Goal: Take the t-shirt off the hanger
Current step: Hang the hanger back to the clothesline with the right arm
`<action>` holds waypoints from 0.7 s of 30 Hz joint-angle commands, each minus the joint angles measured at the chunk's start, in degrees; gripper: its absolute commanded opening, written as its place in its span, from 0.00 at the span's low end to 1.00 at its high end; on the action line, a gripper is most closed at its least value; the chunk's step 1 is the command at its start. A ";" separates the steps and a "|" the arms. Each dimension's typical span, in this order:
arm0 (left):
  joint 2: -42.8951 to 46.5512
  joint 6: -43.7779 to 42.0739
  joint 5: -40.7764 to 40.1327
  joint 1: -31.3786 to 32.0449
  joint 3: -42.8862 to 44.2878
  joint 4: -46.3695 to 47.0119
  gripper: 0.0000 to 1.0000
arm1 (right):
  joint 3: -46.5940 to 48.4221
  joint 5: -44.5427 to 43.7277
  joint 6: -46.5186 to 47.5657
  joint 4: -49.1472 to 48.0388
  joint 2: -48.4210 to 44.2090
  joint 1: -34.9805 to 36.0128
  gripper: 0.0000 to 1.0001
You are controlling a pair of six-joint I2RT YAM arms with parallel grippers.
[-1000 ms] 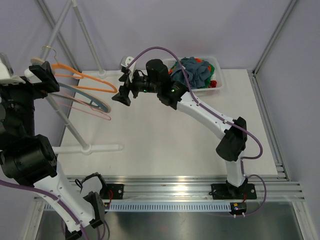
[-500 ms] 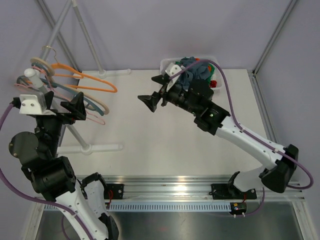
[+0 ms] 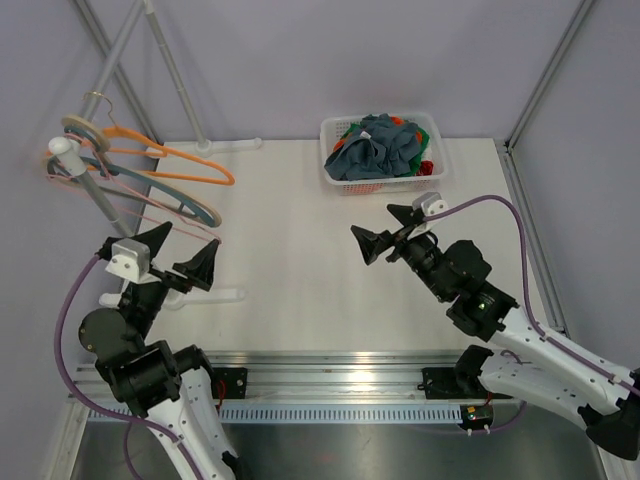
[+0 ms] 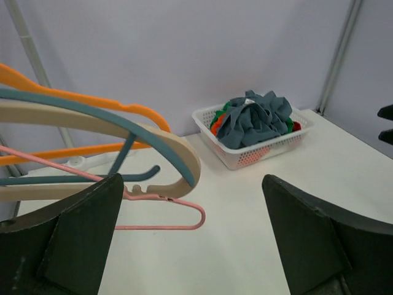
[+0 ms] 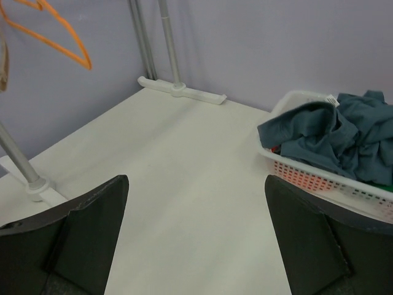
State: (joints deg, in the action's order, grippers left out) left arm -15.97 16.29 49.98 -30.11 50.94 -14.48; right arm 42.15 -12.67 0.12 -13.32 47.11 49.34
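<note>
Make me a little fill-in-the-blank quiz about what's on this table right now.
The blue-grey t-shirt lies in the white ____. The hangers carry ____ clothing. The left tool and the right tool are both ____ and hold nothing.
Missing words: basket; no; open.

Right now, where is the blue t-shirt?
The t-shirt lies crumpled in the white basket at the table's far edge, right of centre in the top view, far from the hangers.
</note>
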 commanded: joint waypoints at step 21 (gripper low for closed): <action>15.44 -8.82 14.80 -0.13 -10.51 5.25 0.99 | -7.52 -10.71 -1.97 -4.96 -6.51 -0.12 0.99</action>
State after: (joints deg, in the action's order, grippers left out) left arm -0.45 8.95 63.20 -30.11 38.98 -9.56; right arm 33.01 -21.65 -1.58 -15.81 40.99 49.34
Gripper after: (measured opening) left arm 0.985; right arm 0.993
